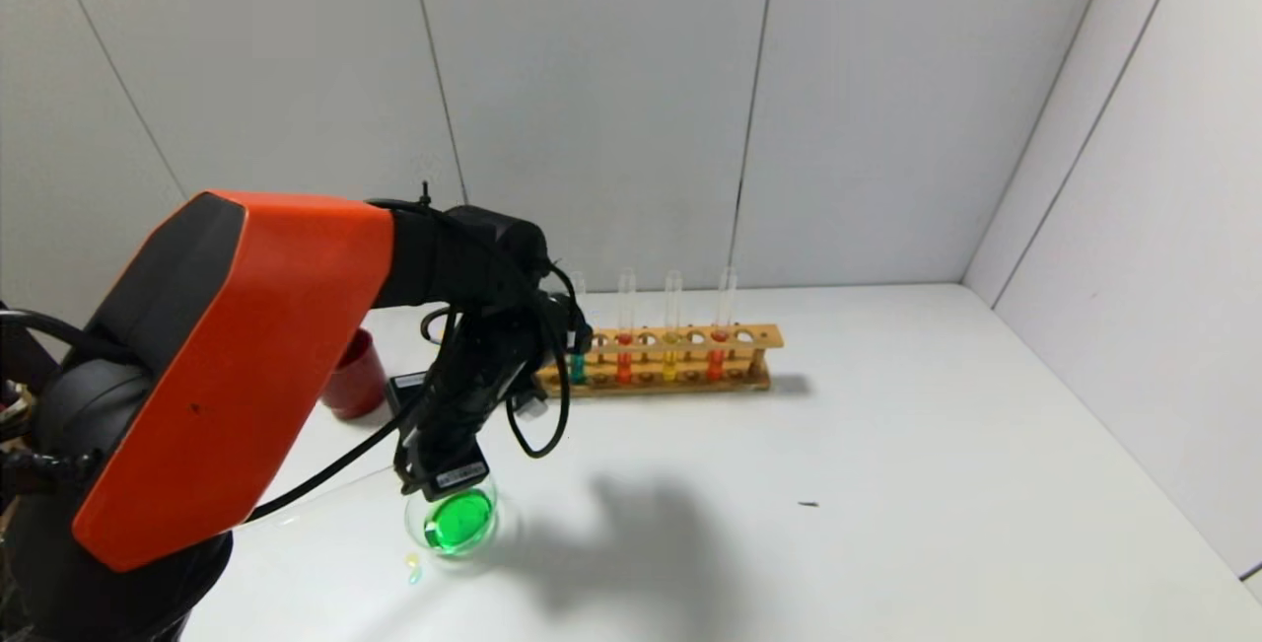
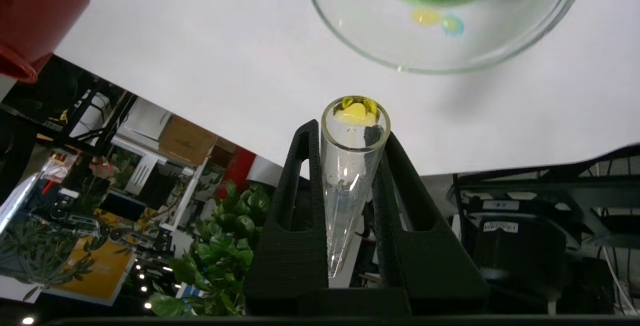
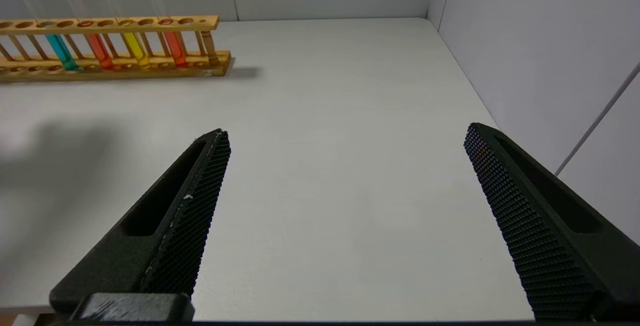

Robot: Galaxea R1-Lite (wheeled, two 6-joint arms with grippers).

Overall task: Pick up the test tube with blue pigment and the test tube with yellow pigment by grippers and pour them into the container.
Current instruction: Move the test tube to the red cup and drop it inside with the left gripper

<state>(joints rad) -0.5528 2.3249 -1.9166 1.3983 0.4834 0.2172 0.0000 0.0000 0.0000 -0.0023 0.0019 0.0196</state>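
Because its mouth must tip toward the container point(image 2: 445, 30) of green liquid on the desk point(image 1: 887, 484), the left hand point(image 2: 350, 166) pinches the nearly drained test tube with yellow pigment point(image 2: 350, 176) just beside it, while the right hand point(image 3: 345, 191) hangs spread over bare desk.

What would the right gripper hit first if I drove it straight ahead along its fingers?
Probably the back wall. The open right gripper points over white surface toward the back wall; the wooden rack sits off to one side, though depth is uncertain.

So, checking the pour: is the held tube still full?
No, the tube in the left gripper looks nearly empty, only yellow residue at its mouth.
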